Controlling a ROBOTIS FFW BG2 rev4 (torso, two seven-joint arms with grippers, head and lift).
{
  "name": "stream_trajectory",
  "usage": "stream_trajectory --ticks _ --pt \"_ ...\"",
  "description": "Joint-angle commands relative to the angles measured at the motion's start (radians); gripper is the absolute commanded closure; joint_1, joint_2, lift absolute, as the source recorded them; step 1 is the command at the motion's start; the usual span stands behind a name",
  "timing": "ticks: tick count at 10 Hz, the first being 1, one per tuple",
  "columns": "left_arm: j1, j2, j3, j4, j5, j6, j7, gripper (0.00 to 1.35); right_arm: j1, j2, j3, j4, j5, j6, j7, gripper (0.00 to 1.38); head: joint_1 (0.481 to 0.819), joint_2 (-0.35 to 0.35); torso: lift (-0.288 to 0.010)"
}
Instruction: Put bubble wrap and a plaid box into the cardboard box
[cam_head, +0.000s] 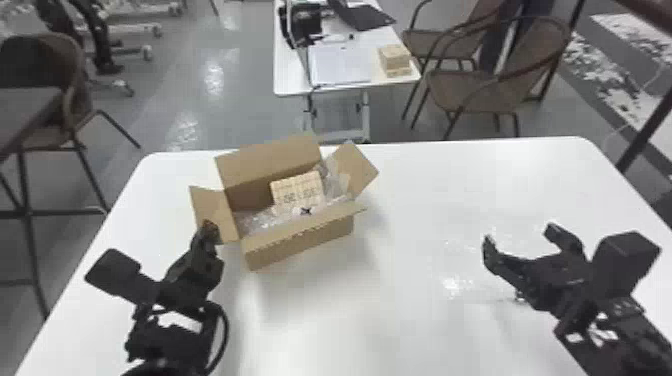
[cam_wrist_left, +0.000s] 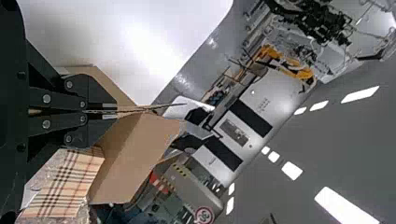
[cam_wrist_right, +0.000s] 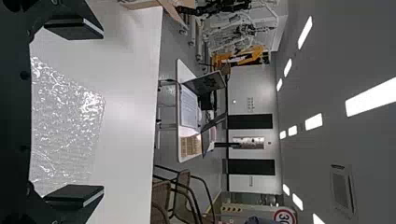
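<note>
Has the left arm (cam_head: 167, 332) up from the head view's bottom edge, with the left claw (cam_head: 211, 232) pinched together. Has the right arm (cam_head: 627, 322) angled inward from the lower right corner, with the right claw (cam_head: 520, 234) spread wide.

I can't make out the base of the plaid box (cam_head: 297, 189) inside the cardboard box (cam_head: 300, 246). The cardboard box's near flap (cam_head: 300, 227) hides part of the bubble wrap (cam_head: 260, 221) within. To its right, the head view leaves me only faint glints of a clear sheet (cam_head: 452, 285), its outline lost.
</note>
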Motion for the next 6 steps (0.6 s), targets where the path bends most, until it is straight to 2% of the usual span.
stream_trajectory --ticks 1,3,6 --pt "0.013 -0.003 -0.007 0.019 -0.014 -0.117 0.039 1.22 0.002 0.000 0.000 0.003 0.002 -0.001 0.001 0.13 0.695 0.086 -0.103" --pt "0.015 -0.003 -0.038 0.076 -0.061 -0.335 0.113 1.22 0.003 0.000 -0.002 0.009 -0.001 -0.009 0.001 0.13 0.695 0.126 -0.103" --pt "0.023 -0.003 -0.070 0.125 -0.070 -0.542 0.210 1.22 0.003 0.000 -0.002 0.012 -0.004 -0.009 0.001 0.13 0.695 0.170 -0.103"
